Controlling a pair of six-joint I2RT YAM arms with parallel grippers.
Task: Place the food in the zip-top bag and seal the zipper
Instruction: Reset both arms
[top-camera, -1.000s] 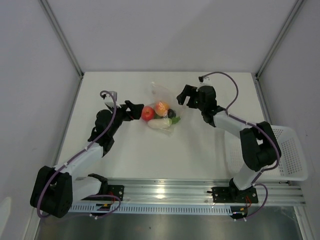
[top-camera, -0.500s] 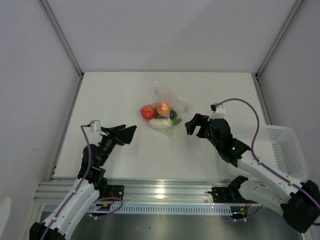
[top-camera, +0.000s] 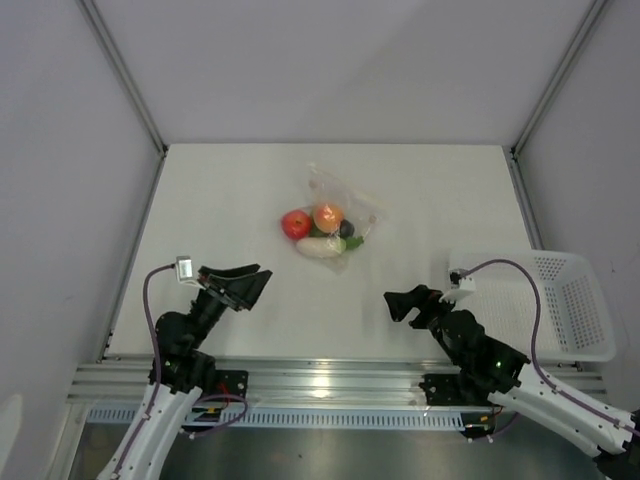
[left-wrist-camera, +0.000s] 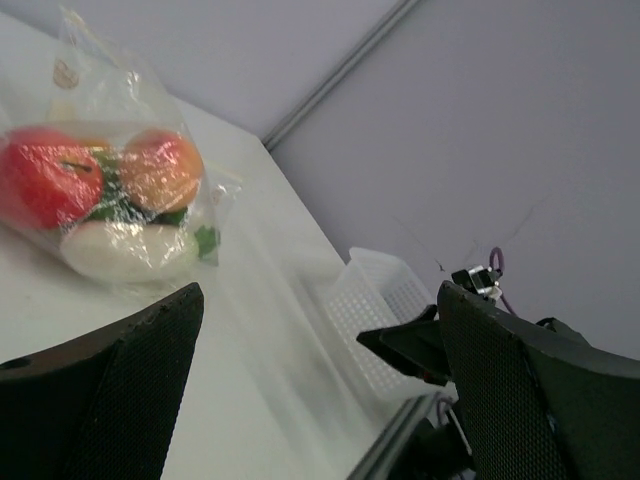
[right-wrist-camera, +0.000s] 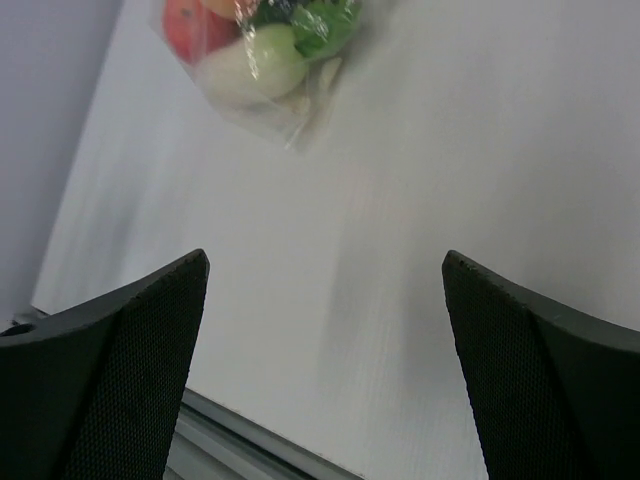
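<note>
The zip-top bag (top-camera: 338, 212) lies in the middle of the bench (top-camera: 230, 190), holding the red fruit (top-camera: 295, 224), the peach-coloured fruit (top-camera: 327, 216) and the white radish (top-camera: 318, 246). The left gripper (top-camera: 248, 285) and the right gripper (top-camera: 403, 302) hang near the front edge, fingers apart and empty. The zipper is too faint to judge, so it is best to press along the whole mouth edge.
</note>
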